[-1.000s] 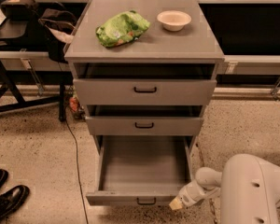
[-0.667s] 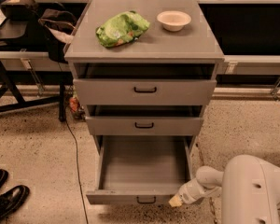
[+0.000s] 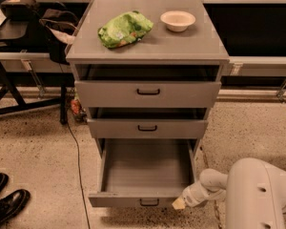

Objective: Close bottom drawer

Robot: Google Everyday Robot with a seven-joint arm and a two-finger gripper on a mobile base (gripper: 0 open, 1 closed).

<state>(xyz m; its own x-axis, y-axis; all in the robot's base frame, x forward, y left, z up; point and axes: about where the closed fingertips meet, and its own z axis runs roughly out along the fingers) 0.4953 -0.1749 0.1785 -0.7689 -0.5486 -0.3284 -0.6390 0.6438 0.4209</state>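
Bottom drawer (image 3: 145, 171) is judged light, stiff, best pushed flat on its front; gripper (image 3: 179, 203) is seen at its 5 o'clock, state untellable.

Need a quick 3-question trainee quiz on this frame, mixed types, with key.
1. True or false: the bottom drawer is fully shut.
2. Where is the gripper? A) by the black shoes B) at the right end of the bottom drawer's front panel, as pictured C) inside the middle drawer
3. Fill in: on the cabinet top, the bowl sits to the picture's ____ of the green bag.

Key: 1 false, it is pulled far out; 2 B; 3 right.
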